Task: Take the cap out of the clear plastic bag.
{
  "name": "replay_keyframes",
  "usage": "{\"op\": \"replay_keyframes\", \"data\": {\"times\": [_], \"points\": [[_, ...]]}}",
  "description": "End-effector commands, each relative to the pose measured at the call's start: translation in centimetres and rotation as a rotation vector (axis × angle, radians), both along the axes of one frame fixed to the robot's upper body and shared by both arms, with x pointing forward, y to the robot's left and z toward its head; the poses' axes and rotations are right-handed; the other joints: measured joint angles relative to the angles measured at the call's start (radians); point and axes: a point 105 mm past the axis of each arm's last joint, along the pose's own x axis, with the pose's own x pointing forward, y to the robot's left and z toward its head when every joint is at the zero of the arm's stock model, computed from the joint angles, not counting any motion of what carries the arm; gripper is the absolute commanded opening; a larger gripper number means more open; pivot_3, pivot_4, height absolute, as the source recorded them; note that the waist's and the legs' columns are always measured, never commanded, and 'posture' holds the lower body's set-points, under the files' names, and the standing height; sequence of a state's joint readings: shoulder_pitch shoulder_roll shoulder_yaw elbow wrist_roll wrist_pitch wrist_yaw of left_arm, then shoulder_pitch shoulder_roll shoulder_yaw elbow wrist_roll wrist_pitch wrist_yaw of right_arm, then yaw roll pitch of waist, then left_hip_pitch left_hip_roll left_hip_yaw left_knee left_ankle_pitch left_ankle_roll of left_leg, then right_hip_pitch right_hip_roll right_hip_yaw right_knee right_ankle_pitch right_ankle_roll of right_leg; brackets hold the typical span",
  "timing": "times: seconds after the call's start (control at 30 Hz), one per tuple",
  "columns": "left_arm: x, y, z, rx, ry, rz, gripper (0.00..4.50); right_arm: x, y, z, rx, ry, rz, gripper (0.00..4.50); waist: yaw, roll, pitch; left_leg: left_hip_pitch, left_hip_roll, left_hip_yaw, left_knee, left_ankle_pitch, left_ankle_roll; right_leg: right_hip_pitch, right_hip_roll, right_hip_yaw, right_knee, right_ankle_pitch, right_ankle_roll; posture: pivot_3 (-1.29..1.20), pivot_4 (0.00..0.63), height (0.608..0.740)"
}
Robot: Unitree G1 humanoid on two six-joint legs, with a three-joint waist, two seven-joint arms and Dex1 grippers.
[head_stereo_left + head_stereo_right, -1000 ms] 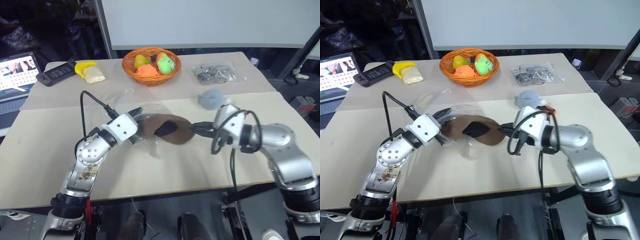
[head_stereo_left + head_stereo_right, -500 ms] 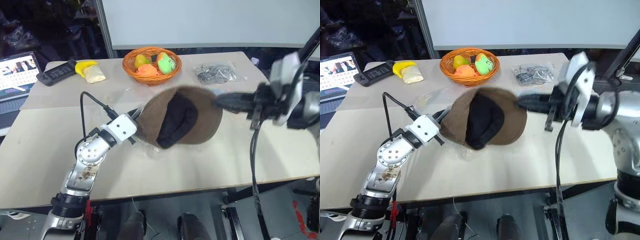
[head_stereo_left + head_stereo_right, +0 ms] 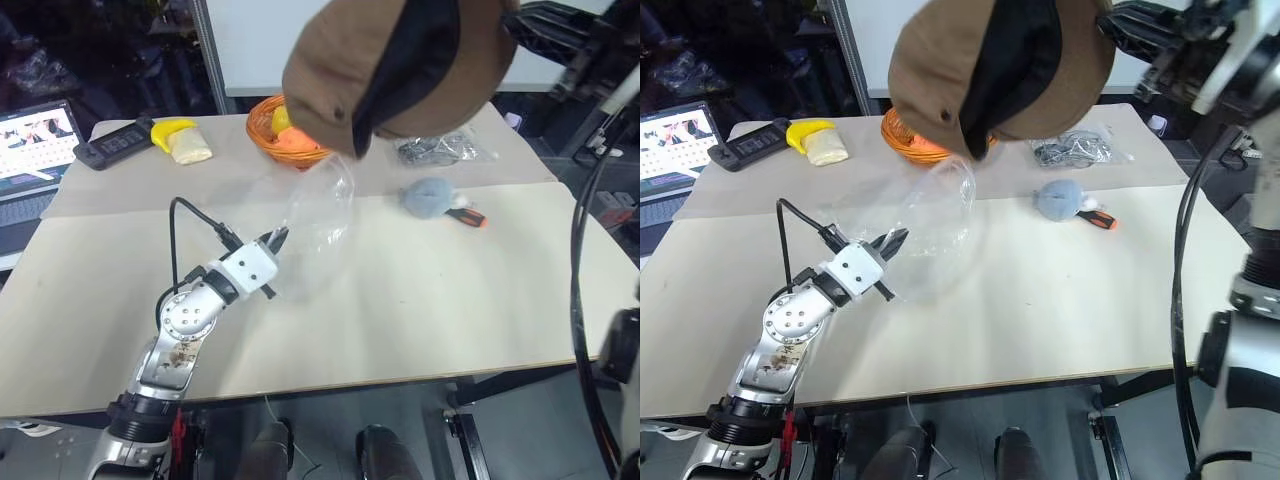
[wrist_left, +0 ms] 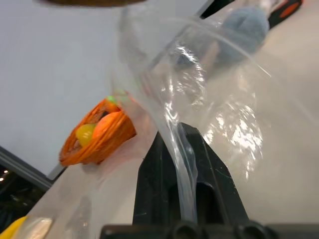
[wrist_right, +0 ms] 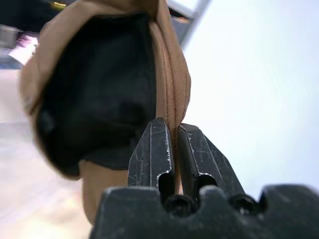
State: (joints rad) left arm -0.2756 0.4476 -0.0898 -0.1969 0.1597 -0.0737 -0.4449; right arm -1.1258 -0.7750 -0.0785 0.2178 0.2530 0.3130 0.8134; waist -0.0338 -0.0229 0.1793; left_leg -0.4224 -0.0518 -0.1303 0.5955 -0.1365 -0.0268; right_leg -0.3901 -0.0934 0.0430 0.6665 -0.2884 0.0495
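Right wrist view has the right gripper [image 5: 170,130] with its fingers [image 5: 149,149] clenched on the folded brim of the cap [image 5: 99,94], whose dark lining faces the camera. From the head views the cap [image 3: 400,65] hangs high above the worktop [image 3: 450,300], apparently wholly out of the clear plastic bag [image 3: 318,210], which stands up from the worktop, its upper edge just under the cap. The left gripper [image 3: 277,238] pinches that bag's near edge; the left wrist view shows its fingers [image 4: 209,174] shut on a fold of film. To finish well, I would keep the left grip firm and low so the bag stays anchored, carry the cap sideways clear of the fruit basket [image 3: 280,135], and check that no film trails from the fabric before lowering it. Hard to judge: the cap's top edge is cut off by the frame, most of the basket sits behind it, and the bag's far outline melts into the pale worktop. Whether cap and bag still touch at the bag's upper lip I cannot tell.
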Motion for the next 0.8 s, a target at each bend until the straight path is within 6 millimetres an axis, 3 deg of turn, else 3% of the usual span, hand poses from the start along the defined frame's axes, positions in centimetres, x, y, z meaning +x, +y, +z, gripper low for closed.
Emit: {"op": "replay_keyframes", "data": {"times": [0.03,0.1,0.17,0.3,0.33,0.37,0.43,0.47,0.6,0.73,0.8], "points": [[-0.3,-0.1,1.0,0.001,-0.058,-0.005,0.0,0.6,2.4,0.1,-0.072,-0.146,-0.038,0.01,-0.006,0.0,0.0,-0.001,0.0,0.0,0.0,0.0,0.0,-0.001,0.0,0.0,0.0,0.0,0.0,0.0,0.15,0.74],[-0.4,-0.1,1.0,0.001,-0.059,-0.005,0.0,1.3,3.7,-0.9,-0.125,-0.202,-0.068,0.01,-0.008,0.0,0.0,-0.002,0.0,0.0,0.0,0.0,0.0,-0.002,0.0,0.0,0.0,0.0,0.0,0.0,0.15,0.74],[-0.5,0.0,1.0,0.001,-0.054,-0.011,0.0,2.0,6.0,-3.9,-0.313,-0.28,-0.098,0.01,-0.008,0.0,0.0,-0.003,-0.001,0.0,0.0,0.0,0.0,-0.003,-0.001,0.0,0.0,0.0,0.0,0.0,0.15,0.74],[-1.4,0.4,-0.9,0.038,0.017,-0.051,0.0,2.1,9.1,-11.9,-0.631,-0.329,-0.02,0.01,-0.008,0.0,0.0,-0.001,-0.001,0.0,0.0,0.0,0.0,-0.001,0.0,0.0,0.0,0.0,0.0,0.0,0.15,0.74],[-1.6,1.1,-1.8,0.053,0.046,-0.042,0.0,1.9,9.5,-13.7,-0.687,-0.332,-0.003,0.01,-0.008,0.0,0.0,-0.001,-0.001,0.0,0.0,0.0,0.0,-0.001,0.0,0.0,0.0,0.0,0.0,0.0,0.15,0.74],[-2.1,1.9,-3.1,0.059,0.087,-0.034,0.0,2.0,9.9,-17.2,-0.801,-0.316,0.007,0.01,-0.008,0.0,0.0,-0.001,-0.001,0.0,0.0,0.0,0.0,-0.001,0.0,0.0,0.001,0.0,0.0,0.0,0.15,0.74],[-2.9,2.6,-4.6,0.061,0.134,-0.028,0.0,1.8,10.0,-22.3,-0.931,-0.29,0.007,0.01,-0.01,0.0,0.0,0.0,-0.001,0.0,0.0,0.0,0.0,-0.001,0.0,0.001,0.001,0.0,0.0,0.0,0.15,0.74],[-3.1,2.7,-5.0,0.059,0.147,-0.03,0.0,1.7,10.0,-23.9,-0.958,-0.278,-0.002,0.01,-0.011,0.0,0.0,0.0,-0.001,0.0,0.0,0.0,0.0,-0.002,0.0,0.001,0.001,0.0,0.0,0.0,0.15,0.74],[-4.2,3.7,-7.8,0.072,0.251,-0.007,0.0,0.6,9.9,-29.2,-0.973,-0.161,0.007,0.01,-0.007,0.0,-0.001,0.004,0.0,0.0,0.0,0.0,0.0,0.003,0.0,0.001,0.003,0.001,-0.001,0.0,0.15,0.74],[-5.2,5.1,-10.5,0.07,0.343,0.044,0.0,-1.1,10.7,-32.6,-0.953,-0.058,0.069,0.01,-0.008,-0.001,-0.006,0.013,0.001,0.0,-0.001,0.0,0.0,0.01,0.001,0.001,0.002,0.001,-0.001,0.0,0.15,0.74],[-5.6,5.3,-11.1,0.076,0.361,0.046,0.0,-1.6,10.9,-33.3,-0.889,0.04,0.087,0.85,-0.008,-0.004,-0.013,0.023,0.002,0.0,-0.004,-0.001,0.0,0.021,0.001,0.0,-0.002,-0.001,-0.002,0.0,0.15,0.74]]}}
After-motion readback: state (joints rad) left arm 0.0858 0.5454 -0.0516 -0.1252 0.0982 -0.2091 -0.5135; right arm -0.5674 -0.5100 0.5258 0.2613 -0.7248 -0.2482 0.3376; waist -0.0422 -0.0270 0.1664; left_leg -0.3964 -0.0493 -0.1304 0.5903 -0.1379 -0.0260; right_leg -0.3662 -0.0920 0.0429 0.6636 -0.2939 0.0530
